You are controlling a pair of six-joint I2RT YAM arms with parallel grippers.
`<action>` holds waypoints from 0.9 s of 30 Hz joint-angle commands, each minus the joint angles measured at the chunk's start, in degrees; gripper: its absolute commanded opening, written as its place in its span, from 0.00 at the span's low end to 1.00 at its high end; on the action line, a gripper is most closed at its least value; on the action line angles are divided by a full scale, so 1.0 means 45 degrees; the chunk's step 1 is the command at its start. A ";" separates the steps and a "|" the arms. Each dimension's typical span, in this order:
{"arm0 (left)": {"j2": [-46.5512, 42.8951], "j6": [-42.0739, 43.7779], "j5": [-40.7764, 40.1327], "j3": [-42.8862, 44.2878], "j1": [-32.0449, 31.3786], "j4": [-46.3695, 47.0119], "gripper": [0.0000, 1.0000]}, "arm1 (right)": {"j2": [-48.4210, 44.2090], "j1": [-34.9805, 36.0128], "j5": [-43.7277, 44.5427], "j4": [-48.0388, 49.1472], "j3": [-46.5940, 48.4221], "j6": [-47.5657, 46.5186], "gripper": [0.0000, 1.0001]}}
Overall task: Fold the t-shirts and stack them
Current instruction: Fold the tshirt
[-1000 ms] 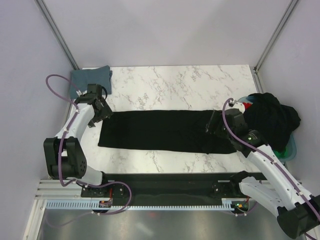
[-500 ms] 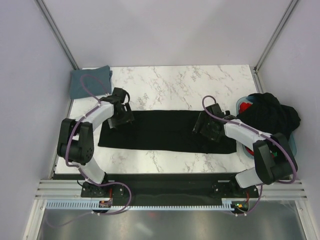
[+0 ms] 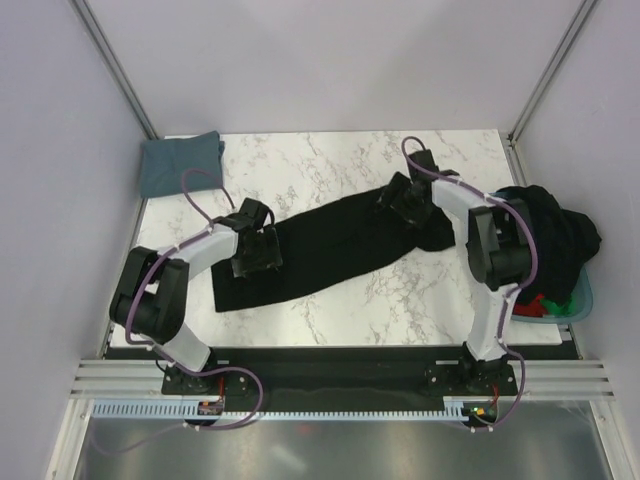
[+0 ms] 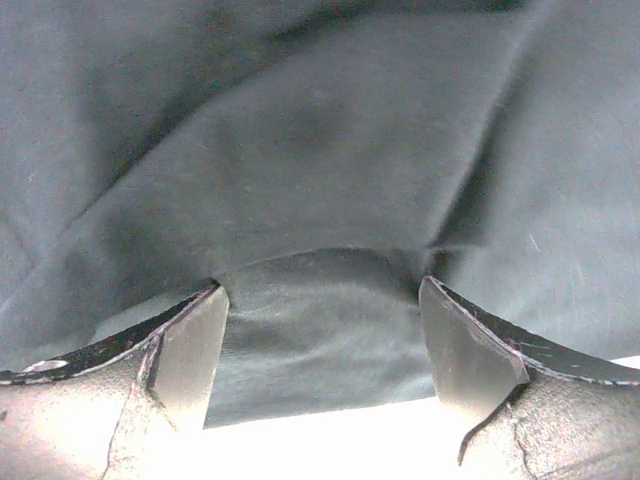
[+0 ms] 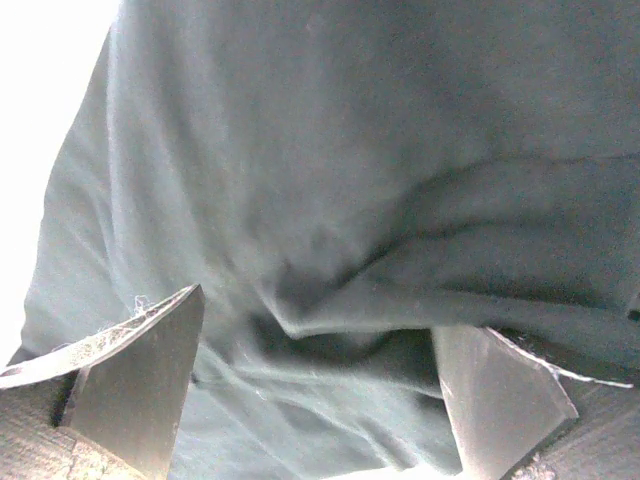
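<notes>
The black t-shirt (image 3: 330, 245) now slants toward upper right instead of lying level, seemingly turned for folding. Left tool (image 3: 254, 258) and right tool (image 3: 396, 202) press it, spread wide.

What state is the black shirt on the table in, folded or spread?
Folded lengthwise: black shirt lies as a long narrow band slanting across the table.

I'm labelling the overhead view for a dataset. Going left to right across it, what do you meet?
Folded slate blue-grey t-shirt → left gripper → right gripper → heap of black t-shirts in the light blue plastic tub. The long black t-shirt spans both grippers, so it is left unplaced.
</notes>
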 commanded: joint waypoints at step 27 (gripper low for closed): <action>0.0086 -0.4396 0.4930 0.3541 -0.8039 0.0408 0.80 | 0.9704 0.0286 -0.6039 0.3859 1.2557 0.0940 0.98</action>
